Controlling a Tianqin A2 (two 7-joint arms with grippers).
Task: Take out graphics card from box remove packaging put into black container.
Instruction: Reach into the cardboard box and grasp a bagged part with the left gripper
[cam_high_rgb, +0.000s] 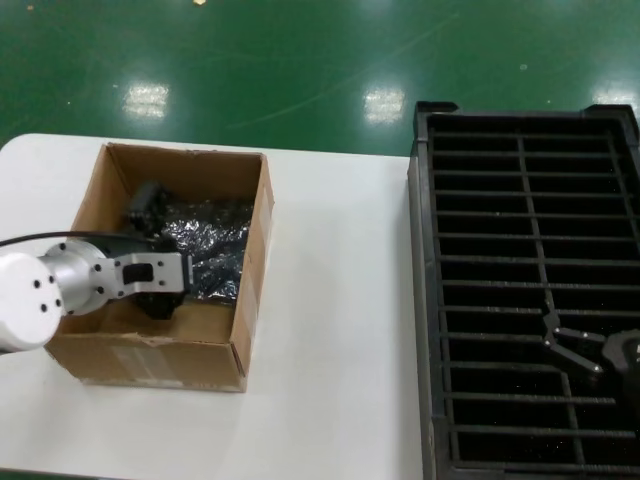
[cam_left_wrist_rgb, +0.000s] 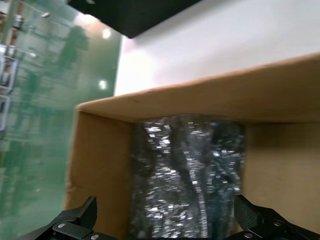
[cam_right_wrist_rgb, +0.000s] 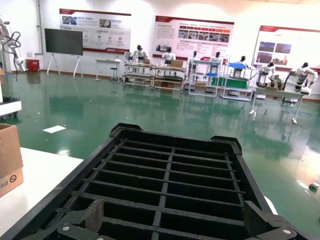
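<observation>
The brown cardboard box (cam_high_rgb: 255, 260) stands on the left of the white table. Inside it lies the crinkled shiny packaging (cam_high_rgb: 215, 245), also seen in the left wrist view (cam_left_wrist_rgb: 190, 170). No bare graphics card shows; the dark piece (cam_high_rgb: 147, 207) by the bag is my left gripper's open finger. My left gripper (cam_high_rgb: 160, 298) is down inside the box at the bag's near end, open, with its fingertips (cam_left_wrist_rgb: 84, 212) on either side of the bag (cam_left_wrist_rgb: 167, 220). My right gripper (cam_high_rgb: 572, 350) hovers open and empty over the black container (cam_high_rgb: 530, 180), whose slots show in the right wrist view (cam_right_wrist_rgb: 170, 175).
The black slotted container's left wall (cam_high_rgb: 420, 300) rises at the table's right side. A strip of white table (cam_high_rgb: 335, 300) lies between box and container. A box corner (cam_right_wrist_rgb: 10, 160) shows in the right wrist view. Green floor (cam_high_rgb: 300, 70) lies beyond the table.
</observation>
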